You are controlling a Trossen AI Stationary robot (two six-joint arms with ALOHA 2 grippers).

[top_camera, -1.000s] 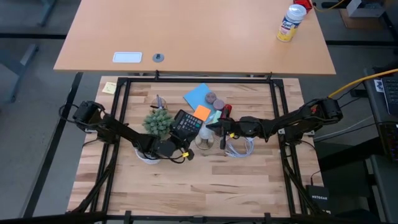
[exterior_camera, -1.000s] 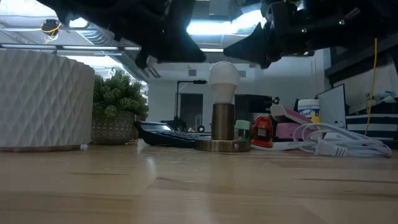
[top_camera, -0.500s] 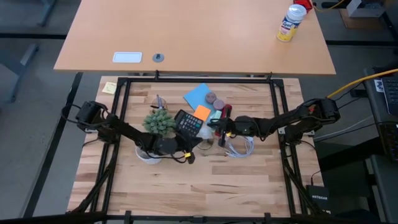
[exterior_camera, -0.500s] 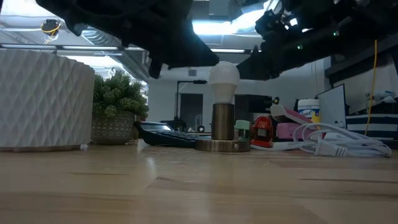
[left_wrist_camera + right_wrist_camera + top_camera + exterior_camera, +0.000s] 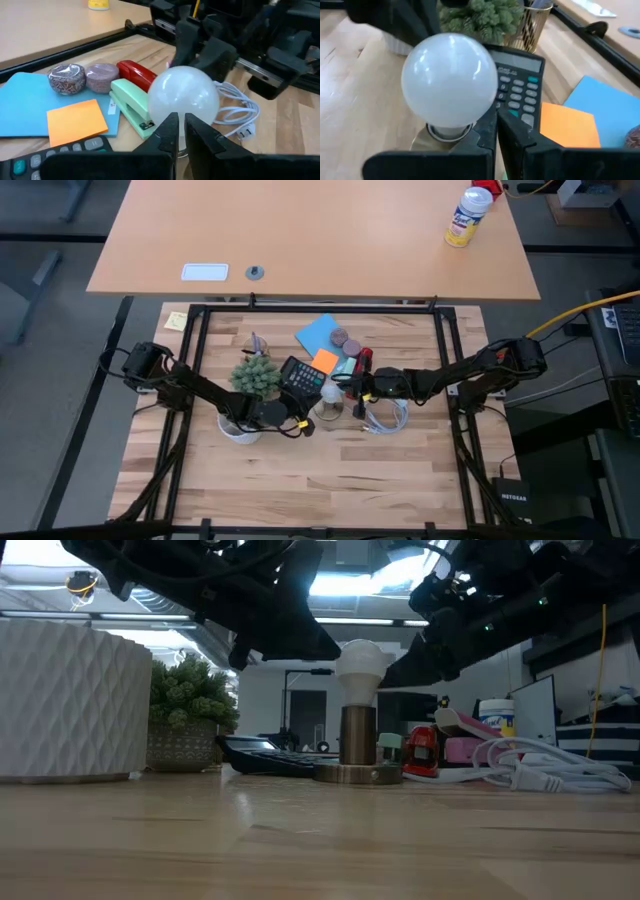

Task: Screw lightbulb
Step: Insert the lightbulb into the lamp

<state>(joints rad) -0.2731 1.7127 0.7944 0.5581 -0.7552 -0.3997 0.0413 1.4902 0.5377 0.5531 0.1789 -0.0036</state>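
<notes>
A butcher-block table [image 5: 330, 480] framed by black rails sits in front of a plain tan desk, and the low view looks across it into a lit workshop. Near the middle of the table, the left gripper [image 5: 180, 131] has its two fingers drawn almost together, only a thin slit between them, just short of the lightbulb [image 5: 183, 98] and holding nothing. The right gripper [image 5: 496, 131] faces it from the opposite side, its fingers likewise nearly closed and empty, tips close under the bulb's globe. The lightbulb [image 5: 362, 662] stands upright in a brass socket base [image 5: 358, 772] (a short dark cylinder on a round foot), and in the high view it lies between the two grippers [image 5: 328, 392]. Just behind the bulb are a black calculator [image 5: 517, 85], an orange sticky pad [image 5: 77, 121], a mint-green stapler [image 5: 131, 104] and a blue sheet [image 5: 610, 107]. A small green plant [image 5: 254, 376] stands by the left arm, beside a white ribbed pot [image 5: 70, 700]. A coiled white cable [image 5: 384, 417] lies under the right arm.
</notes>
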